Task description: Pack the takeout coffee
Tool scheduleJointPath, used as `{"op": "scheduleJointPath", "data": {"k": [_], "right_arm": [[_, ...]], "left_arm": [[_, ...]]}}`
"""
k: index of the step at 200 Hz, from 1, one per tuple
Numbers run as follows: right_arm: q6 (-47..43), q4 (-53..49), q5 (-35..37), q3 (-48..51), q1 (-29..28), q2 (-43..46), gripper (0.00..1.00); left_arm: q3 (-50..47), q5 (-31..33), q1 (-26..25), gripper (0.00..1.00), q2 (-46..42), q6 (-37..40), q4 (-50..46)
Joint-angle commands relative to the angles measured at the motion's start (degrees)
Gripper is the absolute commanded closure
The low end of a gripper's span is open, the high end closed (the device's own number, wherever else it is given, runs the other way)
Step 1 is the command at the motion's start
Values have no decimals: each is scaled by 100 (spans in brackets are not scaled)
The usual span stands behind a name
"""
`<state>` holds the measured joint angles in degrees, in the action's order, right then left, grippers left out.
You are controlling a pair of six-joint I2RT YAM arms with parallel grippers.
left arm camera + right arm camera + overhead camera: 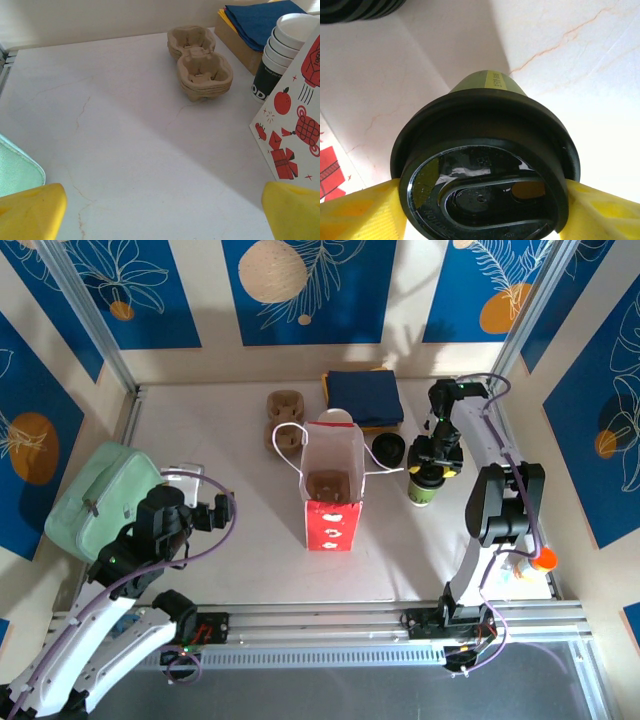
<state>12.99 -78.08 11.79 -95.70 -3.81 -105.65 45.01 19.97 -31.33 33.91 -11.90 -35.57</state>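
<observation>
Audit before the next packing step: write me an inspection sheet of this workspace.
Surface: pale marbled table, no spills seen.
Job's things: takeout coffee upright, lidded, right of the open paper bag; a carrier tray sits inside the bag.
Clutter: spare carriers, cup stack, navy napkins, black lids, green pouch.
Grippers: left gripper open, empty; right gripper straddles the coffee's lid, grip unclear.
Cables: purple cables loop along both arms.
Surroundings: blue floral panels, metal frame.
</observation>
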Motion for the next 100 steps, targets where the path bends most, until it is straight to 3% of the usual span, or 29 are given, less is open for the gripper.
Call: {"op": "scheduleJointPath", "data": {"k": [1,100], "right_arm": [[318,-666,-50,-297,-187,306,30],[677,-1728,138,-1006,-1004,1121,31]], "left_arm": [[-54,-78,-41,0,-22,-101,-47],[56,-1145,-41,4,387,-238,292]]}}
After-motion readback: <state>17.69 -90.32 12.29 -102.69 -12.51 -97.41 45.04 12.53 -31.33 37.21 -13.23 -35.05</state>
